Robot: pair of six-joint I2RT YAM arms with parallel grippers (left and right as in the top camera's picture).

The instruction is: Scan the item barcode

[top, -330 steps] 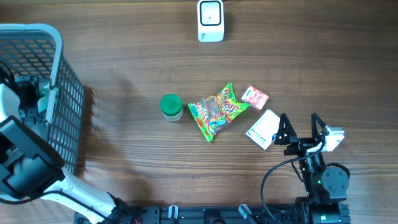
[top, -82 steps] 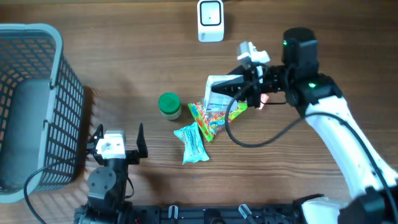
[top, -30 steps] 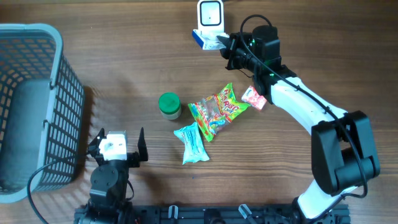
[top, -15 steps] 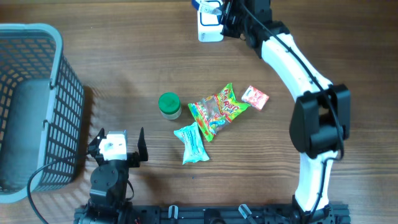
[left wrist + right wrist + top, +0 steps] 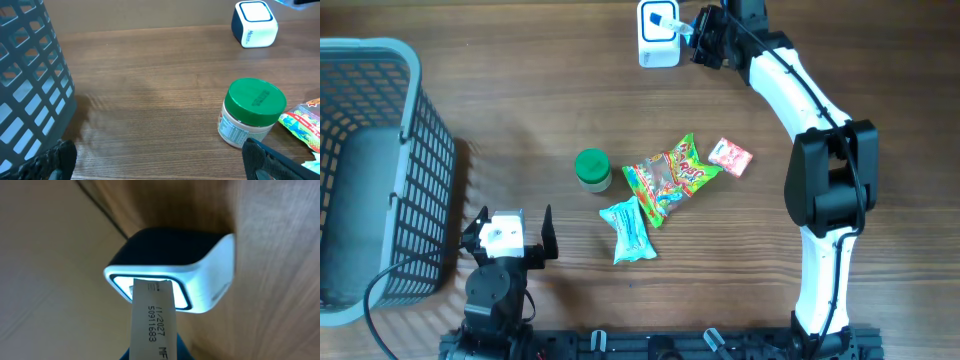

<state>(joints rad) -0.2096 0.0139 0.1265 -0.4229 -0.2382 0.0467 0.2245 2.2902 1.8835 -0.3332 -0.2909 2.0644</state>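
Observation:
The item, a white and blue box (image 5: 670, 19), is held over the face of the white scanner (image 5: 657, 48) at the table's far edge, with my right gripper (image 5: 701, 36) shut on it. In the right wrist view the box's narrow white side (image 5: 152, 322), printed with a date and a number, stands just in front of the scanner's lit window (image 5: 186, 287). No barcode shows in any view. My left gripper (image 5: 510, 232) rests open near the front left, with nothing between its fingers (image 5: 61, 159).
A green-lidded jar (image 5: 594, 170) stands mid-table, also close ahead of the left gripper (image 5: 251, 118). A colourful candy bag (image 5: 667, 178), a light blue packet (image 5: 628, 230) and a pink packet (image 5: 730, 157) lie nearby. A grey basket (image 5: 412, 120) fills the left side.
My right gripper has carried the box from its place beside the pink packet, and now holds it over the scanner's face. The left arm has moved out of the basket.

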